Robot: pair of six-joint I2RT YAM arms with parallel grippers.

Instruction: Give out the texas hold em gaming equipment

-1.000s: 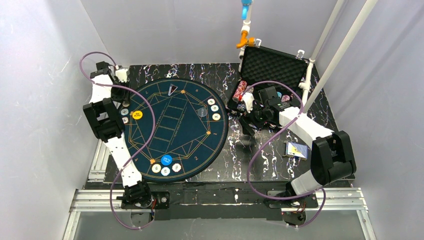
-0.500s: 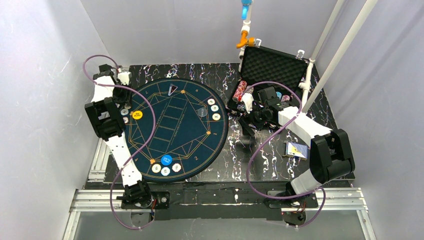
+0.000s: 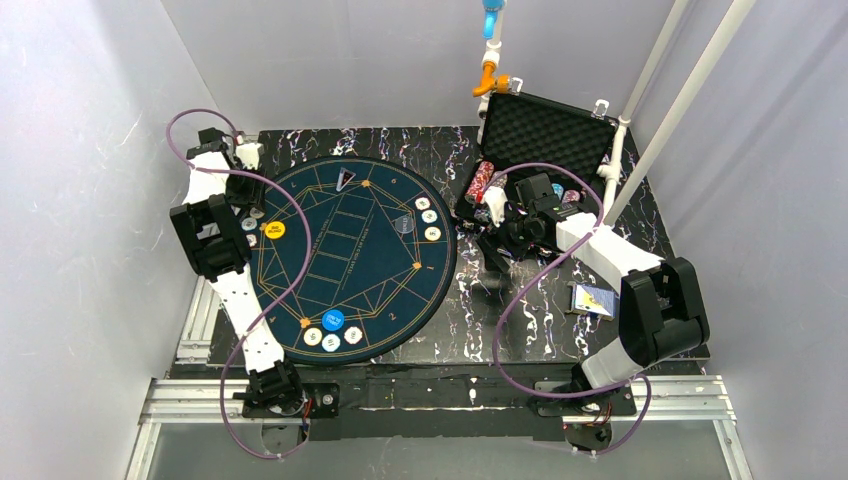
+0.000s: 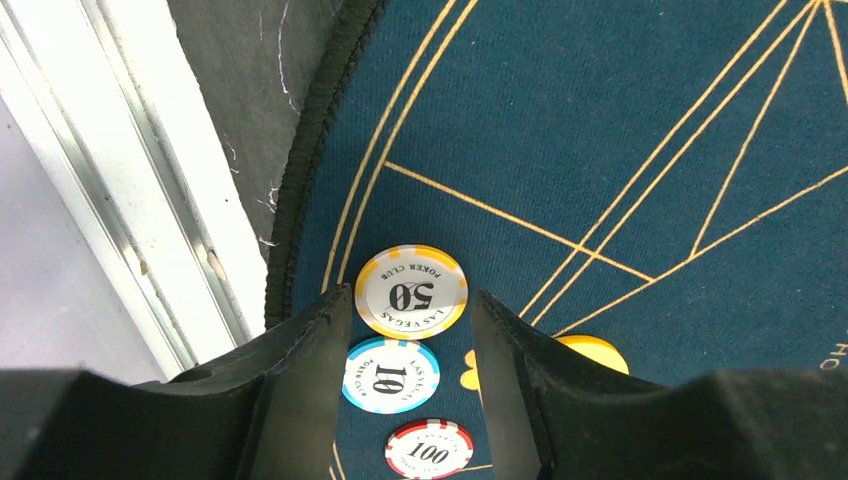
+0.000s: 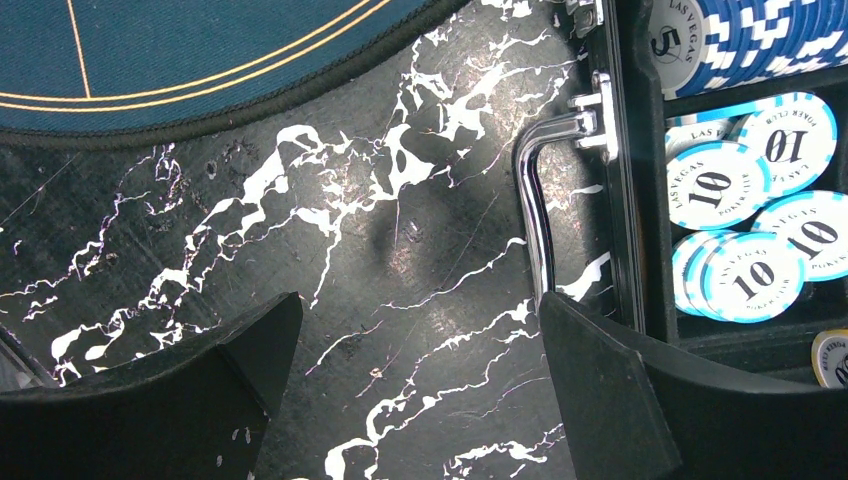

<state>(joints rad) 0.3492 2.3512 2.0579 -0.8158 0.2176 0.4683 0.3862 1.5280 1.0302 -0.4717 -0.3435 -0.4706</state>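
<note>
Left gripper, jaws parted and holding nothing, hovers over three poker chips lined just inside the mat rim. Right gripper, spread wide, hangs over marbled table between mat and case, where stacked chips lie.

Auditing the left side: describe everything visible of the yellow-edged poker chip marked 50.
The round yellow-and-white poker chip lies flat, face up, on the dark-blue gold-lined mat near its black edge. Its white centre reads 50, Las Vegas Poker Club; it looks plastic. A blue-rimmed 10 chip sits right beside it, contact unclear; the open fingers of the left gripper flank its near side.
</note>
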